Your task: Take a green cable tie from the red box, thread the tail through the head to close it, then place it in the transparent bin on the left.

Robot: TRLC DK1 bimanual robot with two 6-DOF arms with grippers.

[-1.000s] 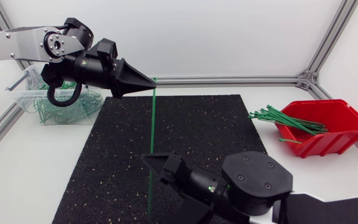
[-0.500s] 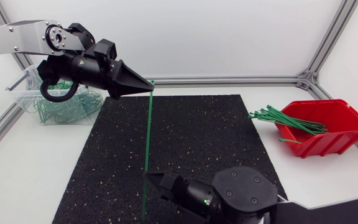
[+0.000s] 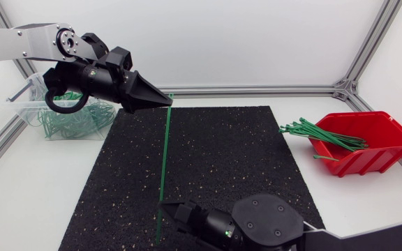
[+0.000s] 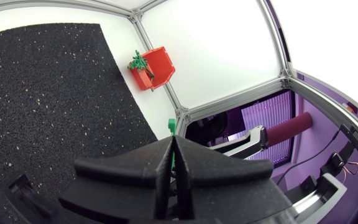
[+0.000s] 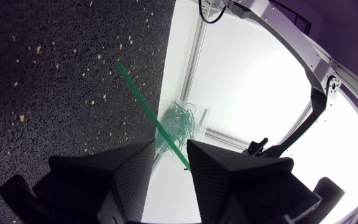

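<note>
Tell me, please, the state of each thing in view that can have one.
left gripper: jaws shut on one end of the green cable tie.
right gripper: jaws open, the tie passing between them.
green cable tie: straight, not yet closed into a loop.
red box: holding spare ties, some sticking out over its rim.
transparent bin: holding a heap of ties.

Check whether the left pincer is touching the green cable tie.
Touching: in the left wrist view, the left pincer is closed on the green cable tie.

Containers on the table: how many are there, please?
2: the red box at the head view's right, the transparent bin at its far left; none seems hidden.
</note>
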